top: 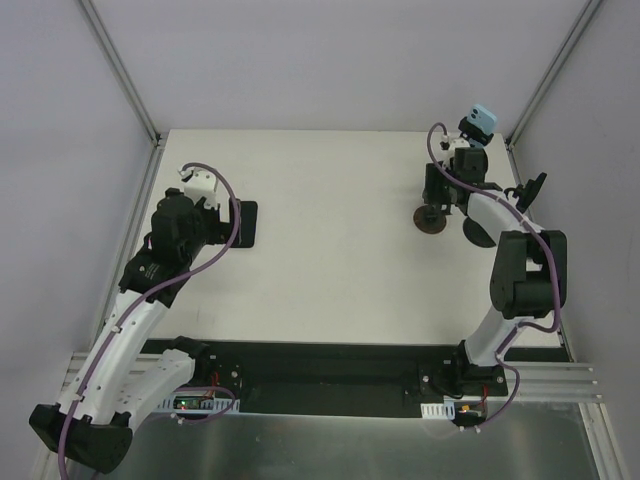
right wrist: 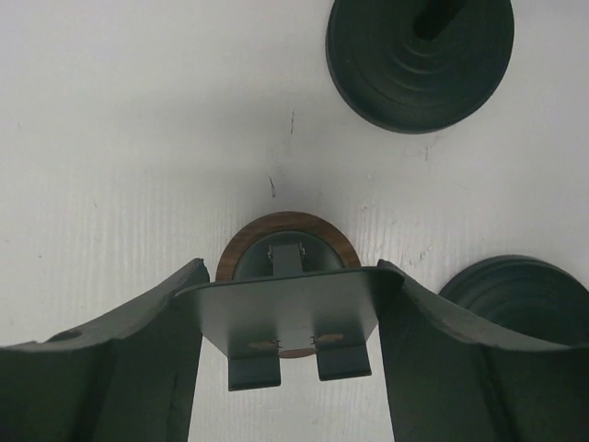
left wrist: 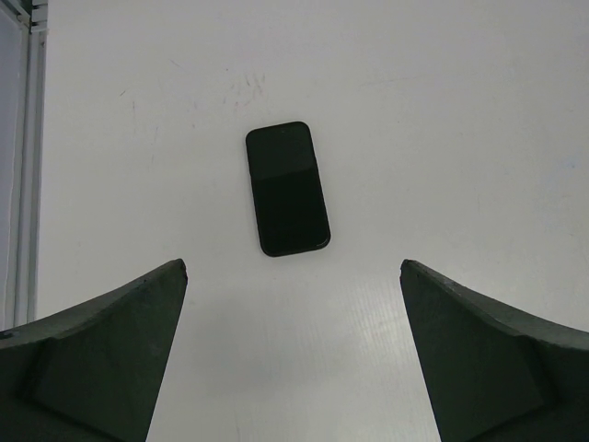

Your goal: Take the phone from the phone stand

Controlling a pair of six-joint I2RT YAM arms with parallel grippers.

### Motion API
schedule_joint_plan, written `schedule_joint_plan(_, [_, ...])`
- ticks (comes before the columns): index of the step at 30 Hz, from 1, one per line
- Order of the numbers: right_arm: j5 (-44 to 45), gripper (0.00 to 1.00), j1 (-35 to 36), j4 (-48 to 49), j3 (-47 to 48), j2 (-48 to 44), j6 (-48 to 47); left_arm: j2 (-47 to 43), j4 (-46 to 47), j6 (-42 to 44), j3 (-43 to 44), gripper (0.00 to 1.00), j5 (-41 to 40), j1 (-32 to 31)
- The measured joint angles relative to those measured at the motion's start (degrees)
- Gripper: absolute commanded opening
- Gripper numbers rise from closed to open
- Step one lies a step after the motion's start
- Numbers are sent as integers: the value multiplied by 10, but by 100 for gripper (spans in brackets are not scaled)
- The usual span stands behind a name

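The removal is judged complete. The black rectangular phone (left wrist: 287, 189) is seen lying flat on the white worktop (top: 330, 270) near its left edge, well apart from the dark metal phone stand with a round wooden base (right wrist: 285, 308), which stands bare near the far right corner. The left gripper (left wrist: 293, 267) is held above the phone, fingers wide apart, touching nothing. The right gripper (right wrist: 290, 264) is set round the stand's plate, fingers at its side edges; it is clamped. Nothing is judged left but a shift of the stand and withdrawal of the arms.
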Motion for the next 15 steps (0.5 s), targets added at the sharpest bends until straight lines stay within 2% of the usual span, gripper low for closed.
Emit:
schedule_joint_plan(2, [-6, 39, 0, -2, 11, 4, 1, 3, 0, 1, 0, 99, 0, 0])
schedule_joint_plan(3, [-12, 38, 0, -3, 16, 6, -1, 4, 0, 2, 0, 99, 0, 0])
schedule_joint_plan(8, [-23, 36, 23, -18, 74, 49, 1, 8, 0, 3, 0, 99, -3, 0])
schedule_joint_plan(15, [-24, 37, 76, -29, 264, 177, 10, 13, 4, 6, -7, 99, -27, 0])
